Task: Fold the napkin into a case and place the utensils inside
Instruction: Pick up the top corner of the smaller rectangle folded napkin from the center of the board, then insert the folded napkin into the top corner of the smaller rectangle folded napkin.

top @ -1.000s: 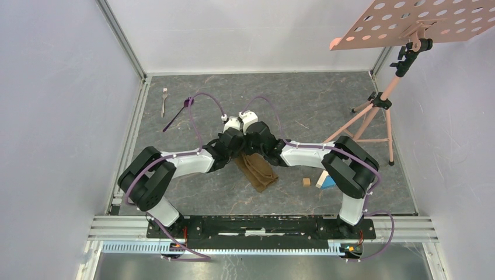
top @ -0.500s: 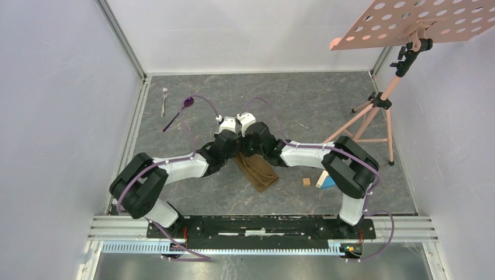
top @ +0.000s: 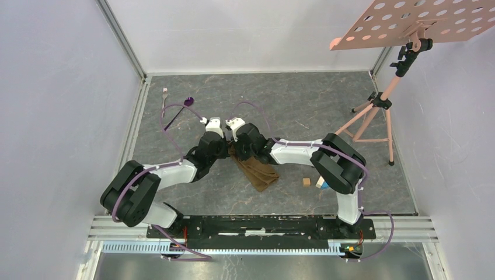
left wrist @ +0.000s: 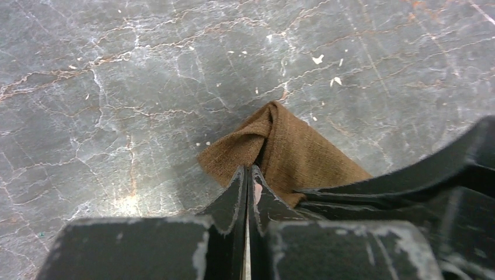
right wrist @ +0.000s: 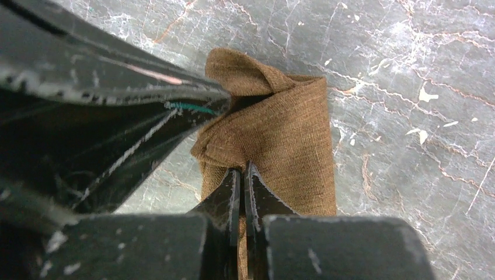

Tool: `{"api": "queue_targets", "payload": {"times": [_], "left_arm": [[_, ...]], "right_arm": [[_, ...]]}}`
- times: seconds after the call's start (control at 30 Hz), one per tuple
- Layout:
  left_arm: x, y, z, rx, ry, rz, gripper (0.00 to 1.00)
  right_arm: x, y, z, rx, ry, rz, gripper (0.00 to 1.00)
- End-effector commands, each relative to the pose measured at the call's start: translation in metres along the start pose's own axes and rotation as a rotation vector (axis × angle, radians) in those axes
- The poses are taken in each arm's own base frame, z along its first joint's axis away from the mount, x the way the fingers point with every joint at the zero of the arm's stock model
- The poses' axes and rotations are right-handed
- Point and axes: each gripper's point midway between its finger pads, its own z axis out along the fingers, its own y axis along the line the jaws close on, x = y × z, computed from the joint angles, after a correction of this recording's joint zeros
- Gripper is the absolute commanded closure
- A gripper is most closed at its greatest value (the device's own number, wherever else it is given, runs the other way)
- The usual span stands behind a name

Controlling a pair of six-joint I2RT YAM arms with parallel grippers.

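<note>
The napkin is seen lying on the tabletop between the two arms as a narrow folded strip, set slantwise. Its near end is free and its far end is hidden under the wrists in the overhead view. That far end is gripped from both sides. The left gripper is shown with its jaws pressed together on a raised pleat of the cloth. The right gripper has its jaws clamped on the cloth's edge just beside it, and the two heads are almost touching. The fork and the spoon are found well apart from the cloth, at the far left of the tabletop, so nothing has yet been put inside.

The step in hand is judged to be the handling of this end of the strip: either a further fold or the parting of its layers into a mouth. Which of the two cannot be told. For it to be done well, both pinches should be moved together and evenly, so that the strip is not twisted or dragged out of its folds. The cloth should be raised only slightly, since a soft weave is likely to sag and unfold if lifted high. Care is called for that the closely set heads are not knocked together, and that only the intended layers are caught in each pinch
</note>
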Motion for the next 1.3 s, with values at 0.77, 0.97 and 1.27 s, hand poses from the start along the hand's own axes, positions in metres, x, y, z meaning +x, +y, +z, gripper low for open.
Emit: {"api": "queue_targets", "payload": {"times": [0.77, 0.97, 1.27], "left_arm": [[-0.023, -0.010, -0.006, 0.075, -0.082, -0.099, 0.98], [-0.020, -0.005, -0.007, 0.066, -0.073, -0.113, 0.98], [-0.016, -0.005, -0.006, 0.070, -0.062, -0.116, 0.98]], "right_arm": [[-0.006, 0.007, -0.001, -0.053, -0.097, -0.028, 0.86], [-0.006, 0.004, -0.008, -0.057, -0.130, -0.075, 0.77], [-0.020, 0.004, -0.010, -0.055, -0.166, -0.114, 0.65]]}}
